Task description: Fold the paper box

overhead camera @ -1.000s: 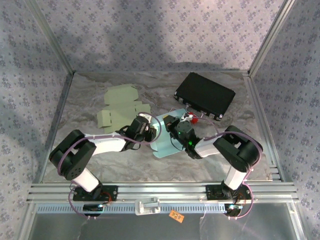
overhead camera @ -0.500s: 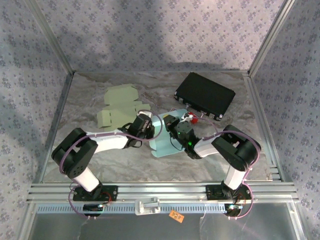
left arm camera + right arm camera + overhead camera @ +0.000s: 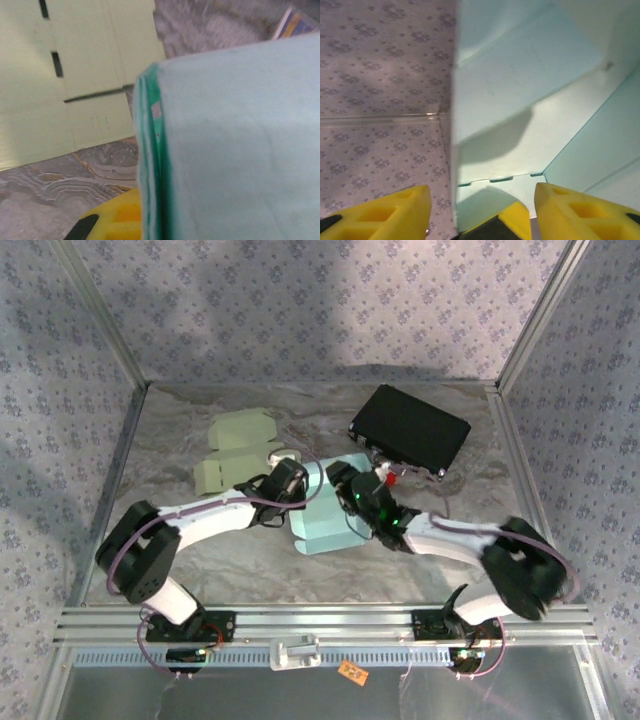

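Top view: the light-blue paper box (image 3: 322, 528) lies mid-table between the left gripper (image 3: 292, 480) and the right gripper (image 3: 343, 482). A black case (image 3: 410, 430) lies behind it and pale green card blanks (image 3: 238, 448) to the left. Open room lies toward the near edge.

Left wrist: a doubled panel edge (image 3: 150, 150) looks thin, light and easily creased. Whether the jaws are closed cannot be told.

Right wrist: yellow fingers (image 3: 380, 210) stand apart, straddling a raised wall. Holding near a fold line seems best.

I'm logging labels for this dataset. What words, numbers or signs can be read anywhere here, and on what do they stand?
No text can be read.
Orange tag on the front rail: dark marks, too small to read.
Printed blue and orange corner in the left wrist view: too blurred to read.
Light blue paper box: plain, no print shows.
Pale green cardboard blanks: no print shows.
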Tool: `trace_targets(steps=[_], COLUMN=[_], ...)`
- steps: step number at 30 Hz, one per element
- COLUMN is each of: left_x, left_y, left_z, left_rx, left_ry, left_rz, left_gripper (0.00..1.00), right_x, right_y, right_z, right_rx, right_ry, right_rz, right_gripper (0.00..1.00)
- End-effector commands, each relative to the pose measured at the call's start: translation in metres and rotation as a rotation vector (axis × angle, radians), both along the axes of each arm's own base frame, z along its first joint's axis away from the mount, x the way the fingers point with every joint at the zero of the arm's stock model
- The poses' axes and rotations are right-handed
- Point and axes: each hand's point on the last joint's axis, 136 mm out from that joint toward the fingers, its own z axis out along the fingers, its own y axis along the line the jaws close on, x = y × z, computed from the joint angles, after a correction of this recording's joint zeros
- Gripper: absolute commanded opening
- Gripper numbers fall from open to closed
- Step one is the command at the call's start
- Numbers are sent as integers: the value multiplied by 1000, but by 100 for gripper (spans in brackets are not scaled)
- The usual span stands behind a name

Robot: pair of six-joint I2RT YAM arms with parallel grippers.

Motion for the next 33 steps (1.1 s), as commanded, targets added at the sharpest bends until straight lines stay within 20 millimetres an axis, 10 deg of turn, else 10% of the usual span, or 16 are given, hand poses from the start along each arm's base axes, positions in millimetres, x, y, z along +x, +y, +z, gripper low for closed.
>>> trace_targets(steps=[1, 7, 13, 20, 33], left_x=[-3, -9, -19, -20, -14], left_y=[14, 34, 49, 54, 47], left_z=[47, 74, 91, 100, 103], left_rx=[-58, -100, -69, -50, -66], left_ry=[16, 180, 382, 445, 446], left_rz=[70, 99, 116, 151, 153], left_gripper=[0, 0, 0, 0, 0], right_x=[-14, -14, 21, 51, 63], right_y=[-49, -95, -69, -8, 18], right_z=[46, 107, 151, 155, 124], right_rx=[-262, -324, -388, -381, -415], right_ry=[13, 68, 68, 114, 169], right_rz=[-46, -6, 184, 347, 410], right_gripper=[65, 66, 59, 50, 49])
